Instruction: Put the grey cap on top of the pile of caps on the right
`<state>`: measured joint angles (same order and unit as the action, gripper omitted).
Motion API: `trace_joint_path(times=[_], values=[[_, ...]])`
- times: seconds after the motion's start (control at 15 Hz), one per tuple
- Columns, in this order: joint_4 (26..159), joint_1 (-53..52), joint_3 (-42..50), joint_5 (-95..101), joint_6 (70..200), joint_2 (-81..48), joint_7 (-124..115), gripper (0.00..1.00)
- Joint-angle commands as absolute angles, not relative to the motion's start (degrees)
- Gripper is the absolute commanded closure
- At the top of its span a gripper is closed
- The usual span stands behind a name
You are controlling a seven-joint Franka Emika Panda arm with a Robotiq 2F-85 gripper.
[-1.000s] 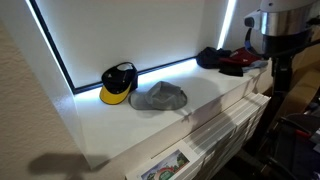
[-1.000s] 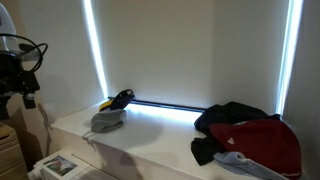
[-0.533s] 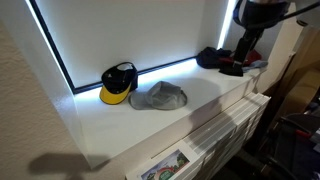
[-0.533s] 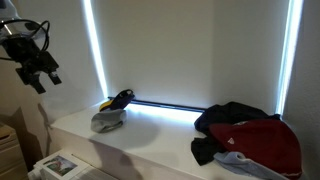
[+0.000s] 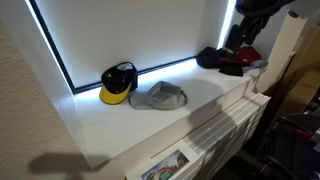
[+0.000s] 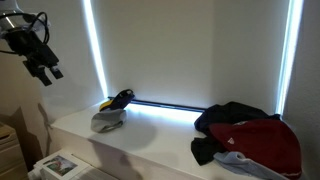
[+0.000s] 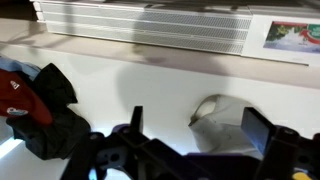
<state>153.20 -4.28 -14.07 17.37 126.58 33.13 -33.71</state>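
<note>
The grey cap (image 5: 160, 97) lies flat on the white shelf (image 5: 110, 125), next to a black cap with a yellow brim (image 5: 118, 83). It also shows in an exterior view (image 6: 107, 120) and in the wrist view (image 7: 228, 125). The pile of caps (image 5: 228, 60), black and red, sits at the shelf's other end (image 6: 245, 135) and at the left of the wrist view (image 7: 30, 100). My gripper (image 5: 240, 32) hangs open and empty high in the air, well above the shelf (image 6: 47, 70). In the wrist view the gripper (image 7: 198, 128) has its jaws spread wide.
Bright light strips (image 5: 60, 50) frame the wall panel behind the shelf. A colourful printed sheet (image 5: 165, 165) lies below the front edge and shows in the wrist view (image 7: 292, 32). A slatted radiator runs under the shelf. The black-and-yellow cap (image 6: 120, 98) sits behind the grey one.
The arm has risen from beside the shelf's end and swung up over the shelf. The gripper stays open. The caps have not moved.
</note>
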Motion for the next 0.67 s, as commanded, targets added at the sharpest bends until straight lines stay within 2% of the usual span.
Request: trace_joint_path(times=[0.0,0.4,0.6], values=[[152.16,-1.65,-17.66,14.08,135.87,26.59,-44.89,0.00],[151.03,4.78,-23.40,20.16,158.23,11.37,-71.44,0.00],[148.20,10.35,-23.81,26.60,162.83,4.59,-83.03,0.00]])
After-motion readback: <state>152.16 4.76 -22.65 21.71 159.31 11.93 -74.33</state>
